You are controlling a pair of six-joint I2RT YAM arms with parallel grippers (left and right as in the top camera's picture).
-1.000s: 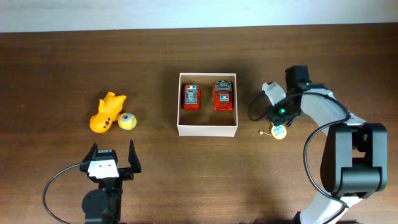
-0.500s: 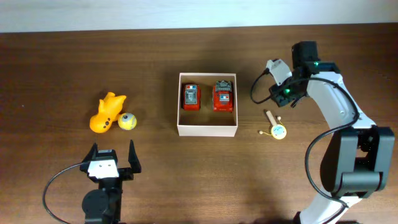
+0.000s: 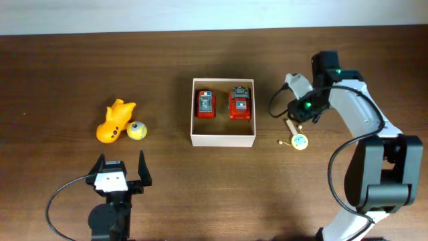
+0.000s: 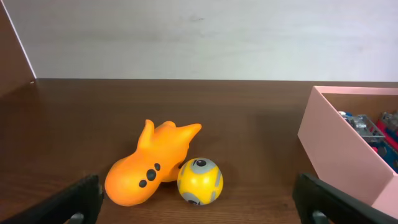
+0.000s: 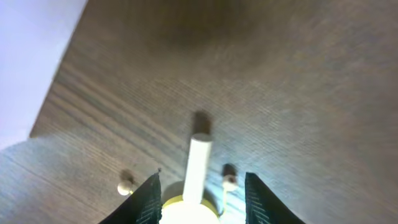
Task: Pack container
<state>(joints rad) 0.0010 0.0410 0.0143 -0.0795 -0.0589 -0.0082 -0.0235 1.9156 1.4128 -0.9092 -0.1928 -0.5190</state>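
Your right pincer (image 3: 295, 122) is spread over the toy drum (image 3: 301, 142); box (image 3: 223, 140) sits mid-bench (image 3: 67, 67).
Its fingers (image 5: 149, 198) straddle the drum's white handle, clear of it. Left pincer (image 4: 199, 199) is spread, low at your near edge. Box holds two red cars (image 3: 205, 104). Orange toy (image 3: 114, 122) and yellow ball (image 3: 137, 130) lie left.

no readable text, labels, brands or numbers anywhere, toy markings too small to tell
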